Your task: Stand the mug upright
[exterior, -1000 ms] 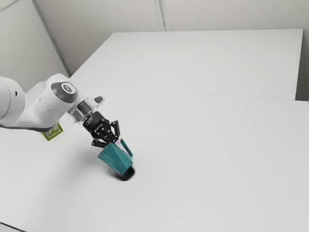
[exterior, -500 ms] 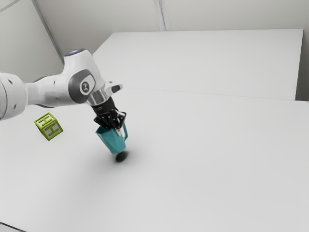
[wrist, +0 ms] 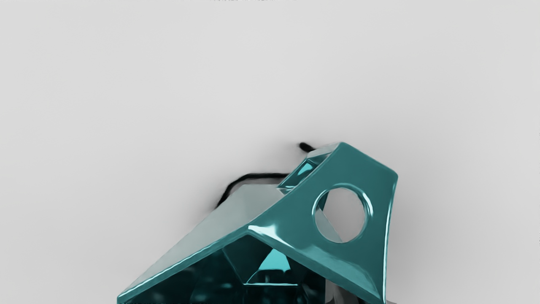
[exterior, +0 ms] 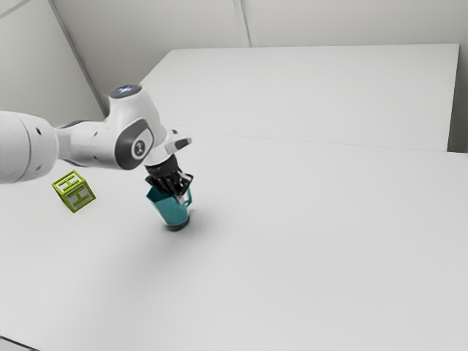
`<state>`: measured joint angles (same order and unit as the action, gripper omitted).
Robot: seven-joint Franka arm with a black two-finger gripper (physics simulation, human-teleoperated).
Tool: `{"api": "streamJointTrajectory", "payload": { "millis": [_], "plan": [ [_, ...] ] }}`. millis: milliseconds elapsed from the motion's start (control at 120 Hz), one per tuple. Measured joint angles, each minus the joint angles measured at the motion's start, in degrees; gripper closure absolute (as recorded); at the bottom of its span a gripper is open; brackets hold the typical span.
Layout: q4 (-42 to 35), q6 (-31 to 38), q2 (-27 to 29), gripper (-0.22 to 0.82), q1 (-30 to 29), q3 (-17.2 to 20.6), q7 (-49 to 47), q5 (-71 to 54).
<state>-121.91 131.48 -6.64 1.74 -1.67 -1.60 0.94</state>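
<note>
So the arm (exterior: 95,145) comes in from the exterior view's left, runs roughly level, then bends at the wrist (exterior: 135,131) so the hand points down at a bit of a slant. The pincer (exterior: 180,196) is at the handle side of the teal mug (exterior: 171,211), up by the rim, and it's gripping the mug there. Mug's pretty close to upright but it's leaning, mouth tipped toward the exterior view's left. There's a dark patch (exterior: 176,227) right under its base, and I honestly can't tell if the base is touching the desk (exterior: 314,241) or just above it.

Shape-wise it's a chunky, faceted thing with an angular rim, smooth and glossy. Inside is really dark teal with bright reflections, while one outer side looks pale grey. The handle (wrist: 363,171) is a flat, angular piece with a round hole through it, and you can see grey through the hole.

Desk is smooth, matte and pale, with a faint seam across it. It stretches a long way from the mug toward the exterior view's right. On the other side, well apart from the mug, there's a lime-green-edged letter block (exterior: 74,191) with an H on it.
</note>
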Motion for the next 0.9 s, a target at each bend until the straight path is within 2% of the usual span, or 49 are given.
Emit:
{"api": "streamJointTrajectory", "payload": {
  "millis": [308, 475, 575, 717, 900],
  "plan": [
    [0.06, 0.95, -1.78, 0.78, -0.14, 0.25, -0.2, -0.1],
    [0.15, 0.83, -1.44, 0.42, -0.05, 0.79, 0.14, -0.12],
    [0.16, 0.71, -0.75, 0.26, -0.09, 0.86, 0.31, -0.13],
    [0.17, -0.54, 1.35, 0.14, -0.16, 0.88, 0.56, -0.1],
    [1.73, -3.8, 4.51, 0.06, -0.14, 0.88, 0.84, 0.22]
  ]
}}
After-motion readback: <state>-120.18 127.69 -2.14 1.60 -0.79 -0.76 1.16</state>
